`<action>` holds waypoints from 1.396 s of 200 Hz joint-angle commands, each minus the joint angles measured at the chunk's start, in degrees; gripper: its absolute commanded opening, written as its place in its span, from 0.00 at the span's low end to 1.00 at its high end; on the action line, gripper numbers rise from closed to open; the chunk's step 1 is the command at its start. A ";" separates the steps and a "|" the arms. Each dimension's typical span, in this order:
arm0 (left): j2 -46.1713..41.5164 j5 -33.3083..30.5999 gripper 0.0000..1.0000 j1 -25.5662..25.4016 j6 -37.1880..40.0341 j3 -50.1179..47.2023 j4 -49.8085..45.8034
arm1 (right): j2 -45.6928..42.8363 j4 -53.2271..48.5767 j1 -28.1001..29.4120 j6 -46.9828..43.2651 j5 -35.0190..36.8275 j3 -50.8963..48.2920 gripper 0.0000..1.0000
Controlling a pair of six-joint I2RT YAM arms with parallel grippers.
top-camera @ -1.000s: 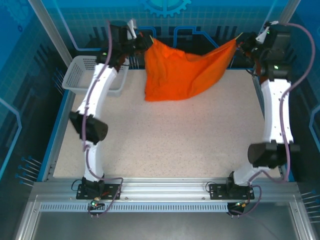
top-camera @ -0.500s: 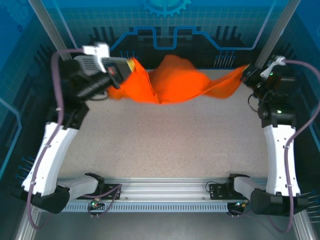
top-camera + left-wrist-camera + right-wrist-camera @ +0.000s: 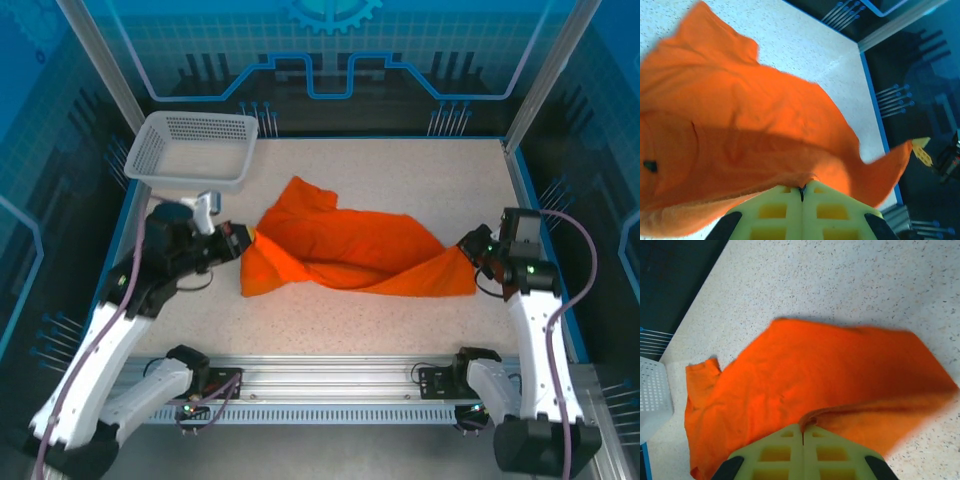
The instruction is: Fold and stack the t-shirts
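1. Now, we have the left tool (image 3: 244,244) clamped on the left end of the orange t-shirt (image 3: 350,255), and the right tool (image 3: 468,247) clamped on its right end. In each wrist view the yellow jaws press together with an edge of fabric caught at their tips.
2. The t-shirt hangs over the middle of the surface (image 3: 400,170), strung between the two tools. It is rumpled, with a doubled band along its near side and a loose flap pointing toward the far edge.
3. We judge the step in hand to be spreading the cloth flat, with no fold made yet.
4. To do it well, we should draw the two ends apart evenly toward the left and right edges. We should swing the cloth toward the far edge, so the doubled band slides open instead of twisting.
5. We should let go only once the cloth rests smooth; released as it hangs, the band would likely set as a crease.
6. A white mesh basket (image 3: 190,150) stands at the far left corner, apart from the cloth. It matters only if the left arm swings toward the far edge.
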 commanded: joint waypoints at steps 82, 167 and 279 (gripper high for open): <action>48.81 5.53 0.00 0.77 -3.73 29.00 -11.09 | 27.37 -3.02 -2.40 0.85 -5.51 11.53 0.00; 83.82 12.32 0.00 5.56 -15.14 107.10 1.68 | 46.78 11.09 1.17 5.51 -11.27 51.68 0.00; 19.37 19.49 0.07 4.44 5.94 15.10 12.67 | 8.80 8.71 3.33 -8.64 -9.13 17.30 0.00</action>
